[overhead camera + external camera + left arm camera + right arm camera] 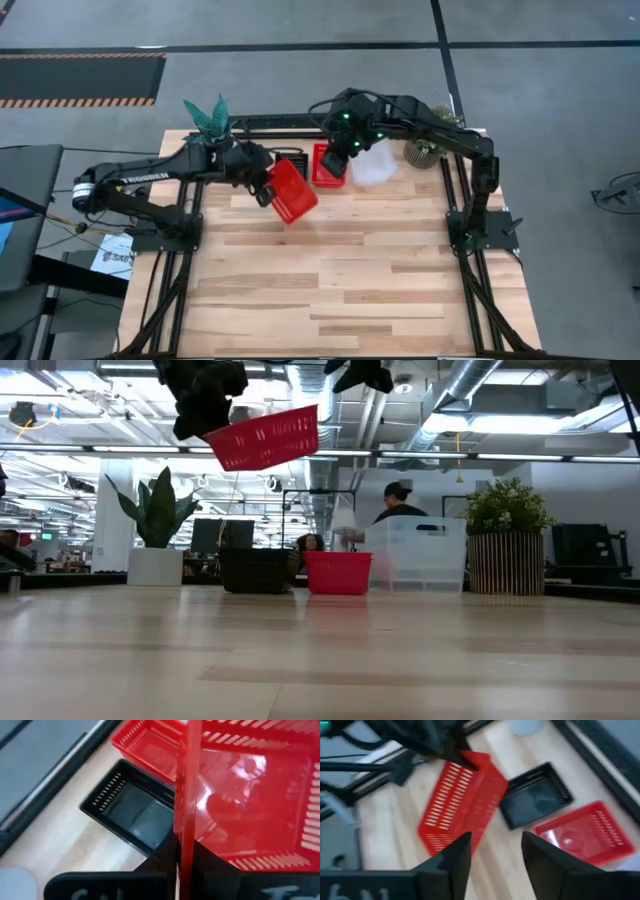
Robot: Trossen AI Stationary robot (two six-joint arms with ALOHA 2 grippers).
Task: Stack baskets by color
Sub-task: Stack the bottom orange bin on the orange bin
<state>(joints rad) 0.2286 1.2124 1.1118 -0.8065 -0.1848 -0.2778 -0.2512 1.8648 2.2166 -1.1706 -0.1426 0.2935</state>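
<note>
Fingers: we see left gripper (266,190) clamped on raised red basket (293,191); right gripper (495,851) fingers apart
Table: we see black basket (535,800) beside second red basket (582,835)

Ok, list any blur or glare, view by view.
Right wrist view: the lifted red basket is motion-smeared. Left wrist view: glare on that basket's floor. Low view: the clear baskets look hazy. High view: sharp.

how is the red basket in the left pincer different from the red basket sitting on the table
The held red basket is up in the air, pinched by its rim in the shut left pincer; the resting red basket sits on the table.
The held one hangs tilted; the resting one stands level, opening up.
The resting one sits between a black basket and clear baskets; the held one hangs apart.
Both are red mesh.
</note>
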